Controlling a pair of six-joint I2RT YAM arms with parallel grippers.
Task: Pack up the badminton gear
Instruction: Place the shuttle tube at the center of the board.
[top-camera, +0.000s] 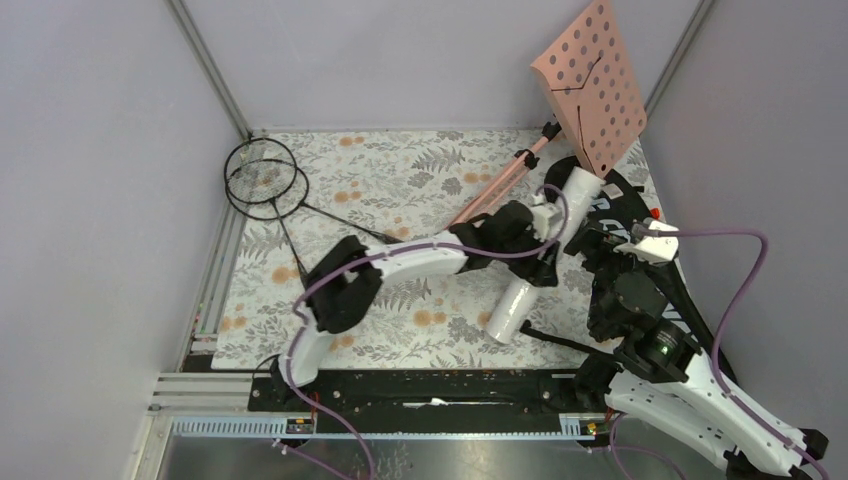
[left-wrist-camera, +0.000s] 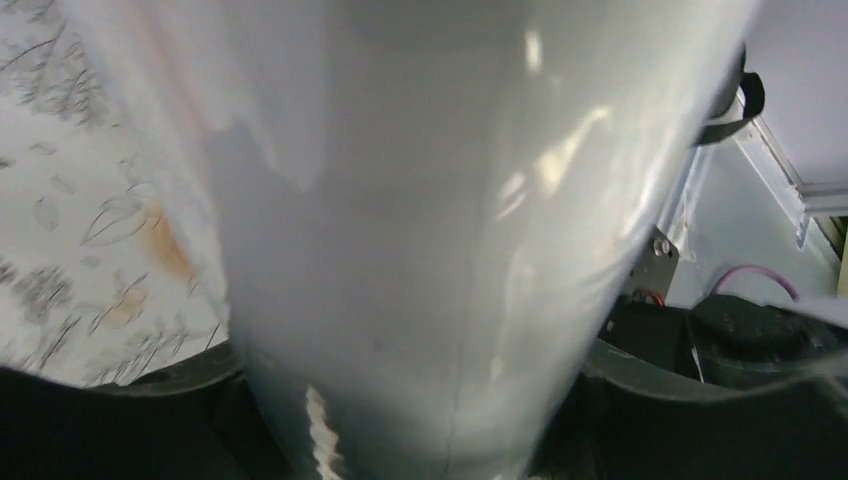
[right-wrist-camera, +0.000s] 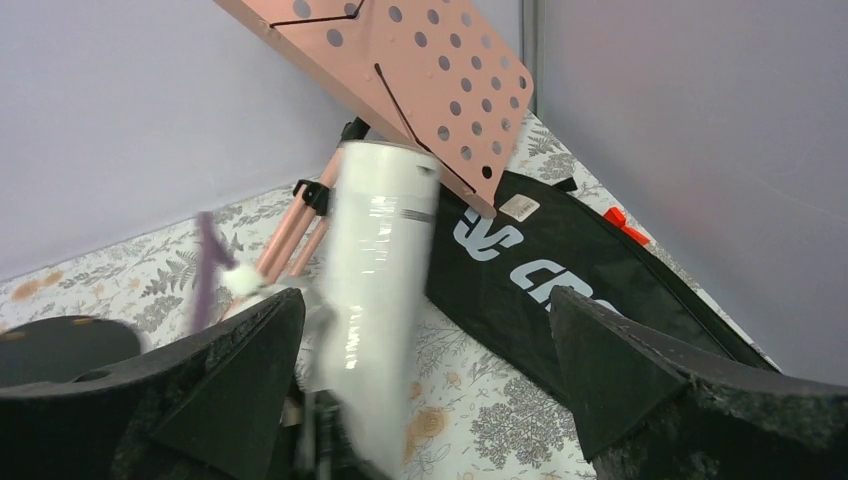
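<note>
My left gripper clamps the white tube mid-length; the right gripper stands wide open, empty. Next I move the tube left, away from the CROSSWAY bag at the tabletop right edge.

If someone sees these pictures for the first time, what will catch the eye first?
The long white tube, slanting right of centre in the left gripper. Behind it leans a pink perforated music stand; two black rackets lie in the far left corner.
</note>
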